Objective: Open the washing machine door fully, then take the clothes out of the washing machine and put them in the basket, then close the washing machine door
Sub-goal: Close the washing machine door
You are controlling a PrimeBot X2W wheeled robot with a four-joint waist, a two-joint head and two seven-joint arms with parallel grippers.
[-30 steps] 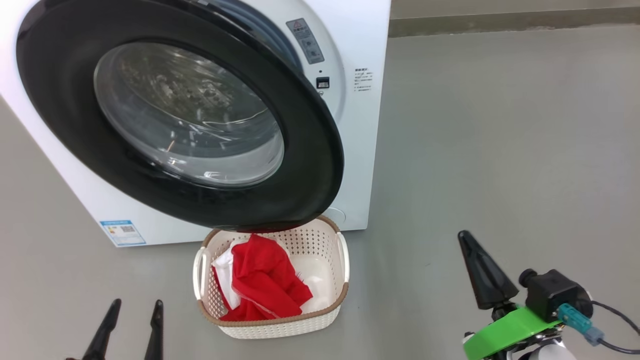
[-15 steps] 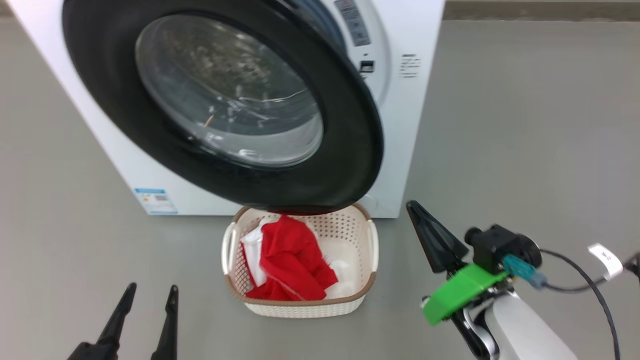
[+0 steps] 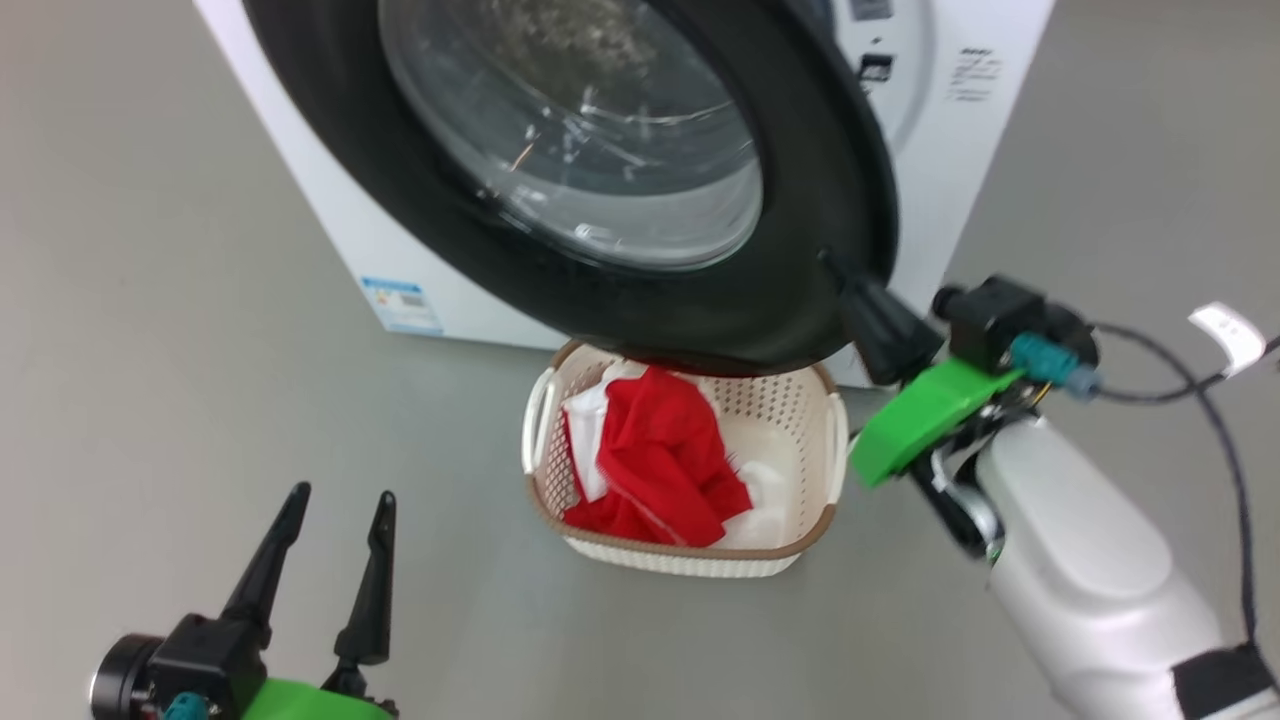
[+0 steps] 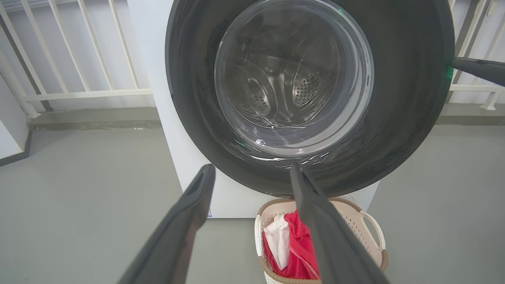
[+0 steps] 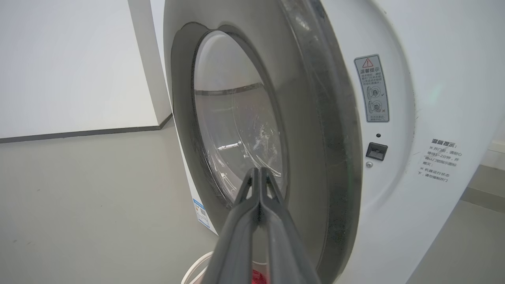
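Observation:
The washing machine [image 3: 960, 200] is white, and its black-rimmed washing machine door [image 3: 700, 320] hangs ajar over the basket [image 3: 835, 440]. The cream basket stands on the floor in front of the machine, with the red and white clothes [image 3: 665, 460] inside it. My right gripper [image 3: 832, 263] is shut and empty. Its tip is at the door's lower right rim; whether it touches is unclear. In the right wrist view that gripper [image 5: 258, 171] points at the door [image 5: 335, 157] close to the glass. My left gripper [image 3: 342, 495] stands open and empty, low and left of the basket. In the left wrist view the left gripper [image 4: 250, 171] faces the door [image 4: 394, 118].
Grey floor surrounds the machine. A white railing [image 4: 79, 94] runs behind the machine on the left, and a white wall panel [image 5: 71, 67] stands beyond it. A black cable [image 3: 1230, 440] trails from my right wrist.
My right gripper has moved across from beside the basket to the door's lower right rim. The head camera has shifted, so the machine and basket sit further right. The left gripper stays open.

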